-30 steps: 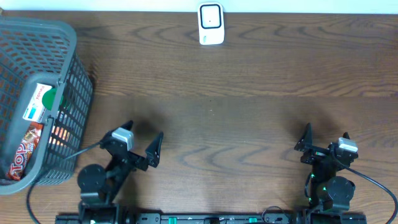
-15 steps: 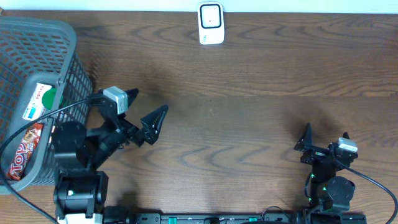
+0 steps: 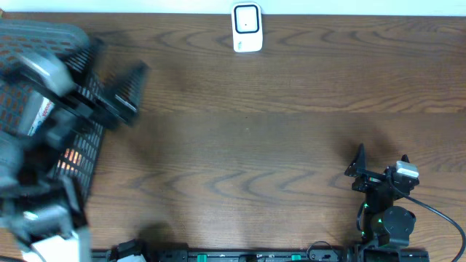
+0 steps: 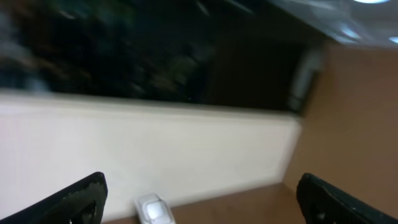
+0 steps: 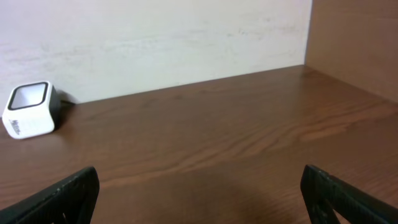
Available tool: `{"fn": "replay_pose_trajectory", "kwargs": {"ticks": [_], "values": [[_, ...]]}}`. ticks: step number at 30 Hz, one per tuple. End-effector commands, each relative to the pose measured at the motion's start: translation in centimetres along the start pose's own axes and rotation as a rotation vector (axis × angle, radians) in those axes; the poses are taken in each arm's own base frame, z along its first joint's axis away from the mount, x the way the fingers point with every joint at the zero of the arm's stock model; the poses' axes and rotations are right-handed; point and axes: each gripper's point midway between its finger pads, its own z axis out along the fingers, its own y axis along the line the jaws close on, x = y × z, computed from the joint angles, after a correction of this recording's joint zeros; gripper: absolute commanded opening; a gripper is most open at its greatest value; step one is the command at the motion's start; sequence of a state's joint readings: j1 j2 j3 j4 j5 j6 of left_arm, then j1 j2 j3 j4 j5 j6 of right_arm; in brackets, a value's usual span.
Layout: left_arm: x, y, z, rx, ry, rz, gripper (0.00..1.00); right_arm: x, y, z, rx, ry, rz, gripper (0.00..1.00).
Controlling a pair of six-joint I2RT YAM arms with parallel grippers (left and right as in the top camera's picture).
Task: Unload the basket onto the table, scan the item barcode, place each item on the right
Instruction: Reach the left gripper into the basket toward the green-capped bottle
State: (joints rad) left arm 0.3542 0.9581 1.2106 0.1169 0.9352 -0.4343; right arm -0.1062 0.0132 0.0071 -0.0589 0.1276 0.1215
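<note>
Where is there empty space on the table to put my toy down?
The big middle of the table is bare, between the white scanner at the back, the right hand near the front and the basket on the left. The left side is crowded: the left hand is above the basket's edge.

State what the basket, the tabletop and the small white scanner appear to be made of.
Basket: likely moulded plastic, matte grey, judging by its thin open lattice wall.
Tabletop: dark brown wood or wood-look laminate, low sheen, with visible grain swirls.
Scanner: probably smooth white plastic, given its rounded corners and uniform colour.
</note>
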Motion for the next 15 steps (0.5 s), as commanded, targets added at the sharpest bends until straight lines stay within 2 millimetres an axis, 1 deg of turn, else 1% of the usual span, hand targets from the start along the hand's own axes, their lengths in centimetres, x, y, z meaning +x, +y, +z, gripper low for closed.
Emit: {"fn": "replay_pose_trajectory", "kwargs": {"ticks": [1,2,3,5,6,7,8,10,11,13,15], "values": [[-4.4,4.2,-0.3,-0.061,0.012,-0.134,0.97,0.1,-0.1,0.0,0.004,0.000,-0.006,0.99],[-5.4,5.9,-0.7,-0.102,0.005,-0.180,0.97,0.1,-0.1,0.0,0.005,0.000,-0.006,0.99],[-6.4,8.7,-1.5,-0.174,-0.012,-0.245,0.97,0.1,-0.1,0.0,0.004,0.000,-0.007,0.99],[-6.9,12.3,-3.0,-0.266,-0.029,-0.326,0.97,0.1,-0.1,0.0,0.005,0.000,-0.006,0.99],[-6.5,14.2,-3.9,-0.318,-0.035,-0.370,0.97,0.1,-0.1,0.0,0.004,0.000,-0.006,0.99],[-5.7,16.5,-5.1,-0.398,-0.041,-0.432,0.97,0.1,-0.1,0.0,0.004,0.000,-0.006,0.99],[-5.1,17.8,-5.9,-0.451,-0.043,-0.463,0.97,0.1,-0.1,0.0,0.005,0.000,-0.006,0.99],[-2.8,21.1,-8.4,-0.645,-0.034,-0.520,0.97,0.1,-0.1,0.0,0.004,0.000,-0.006,0.99],[0.0,23.9,-11.7,-0.905,-0.015,-0.565,0.98,0.1,-0.1,0.0,0.004,0.000,-0.006,0.99],[2.4,25.3,-14.8,-1.140,0.035,-0.551,0.98,0.1,-0.1,0.0,0.004,0.000,-0.006,0.99],[3.6,26.0,-16.8,-1.307,0.093,-0.489,0.97,0.1,-0.1,0.0,0.004,0.000,-0.007,0.99]]}}
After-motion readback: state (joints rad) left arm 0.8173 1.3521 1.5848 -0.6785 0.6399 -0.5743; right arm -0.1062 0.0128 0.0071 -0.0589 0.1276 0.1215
